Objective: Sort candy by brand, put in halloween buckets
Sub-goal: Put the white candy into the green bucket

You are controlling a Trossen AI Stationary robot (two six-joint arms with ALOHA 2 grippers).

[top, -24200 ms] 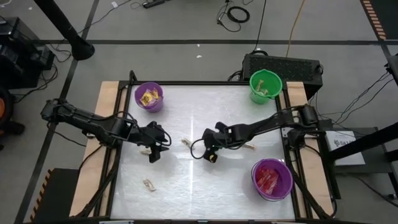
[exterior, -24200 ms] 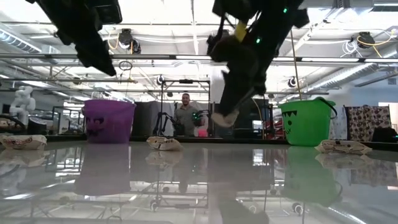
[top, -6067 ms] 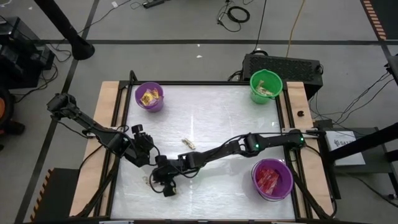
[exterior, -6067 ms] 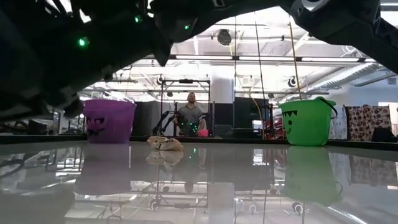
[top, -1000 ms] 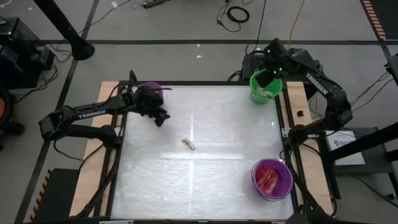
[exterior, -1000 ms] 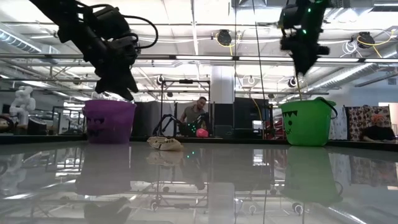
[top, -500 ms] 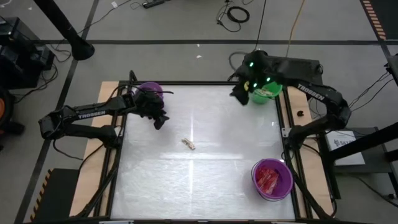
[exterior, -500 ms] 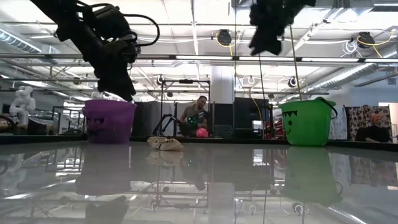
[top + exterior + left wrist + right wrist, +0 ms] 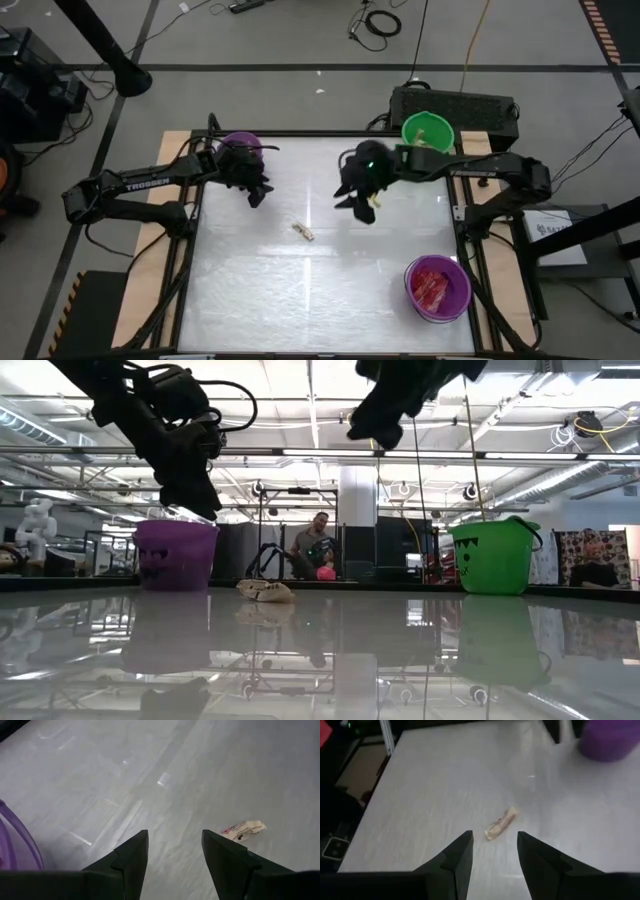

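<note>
Your worktop (image 9: 330, 290) has lots of room around one candy (image 9: 304, 231). Both claws, left claw (image 9: 256, 197) and right claw (image 9: 362, 208), hover spread, holding nothing.

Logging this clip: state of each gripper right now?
Left gripper: open, empty, beside the purple bucket.
Right gripper: open, empty, above the table.

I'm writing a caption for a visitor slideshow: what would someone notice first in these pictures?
Probably the two dark arms over the white table: the left gripper open beside the far-left purple bucket, the right gripper open above mid-table. Between them lies one tan wrapped candy, the only piece left loose. The green bucket sits at the far right corner, and a purple bucket of red packets near right.
</note>
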